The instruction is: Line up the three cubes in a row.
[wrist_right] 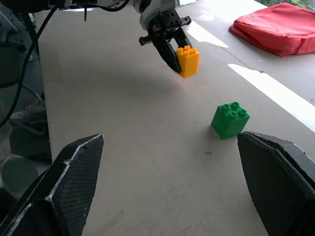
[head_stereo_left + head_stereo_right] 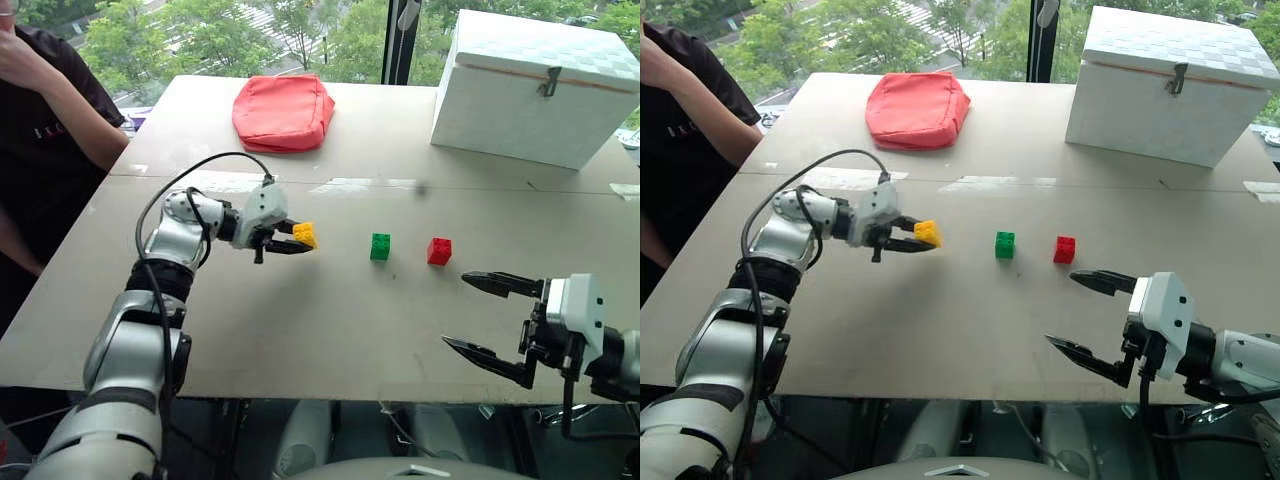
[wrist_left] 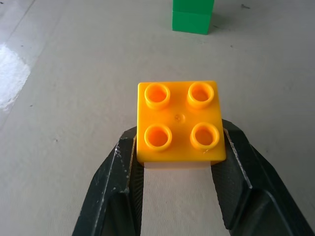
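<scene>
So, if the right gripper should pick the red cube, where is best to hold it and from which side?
Grip the red cube by two opposite flat side walls, coming from above or from the robot's side. It sits upright, studs up, apart from the green cube, so the fingers fit around it. The right gripper is open nearby.

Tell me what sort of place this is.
Probably an upper-floor lab or office used for robot trials: a plain worktable stands against a window overlooking treetops, a person stands beside it, and toy bricks serve as props.
</scene>
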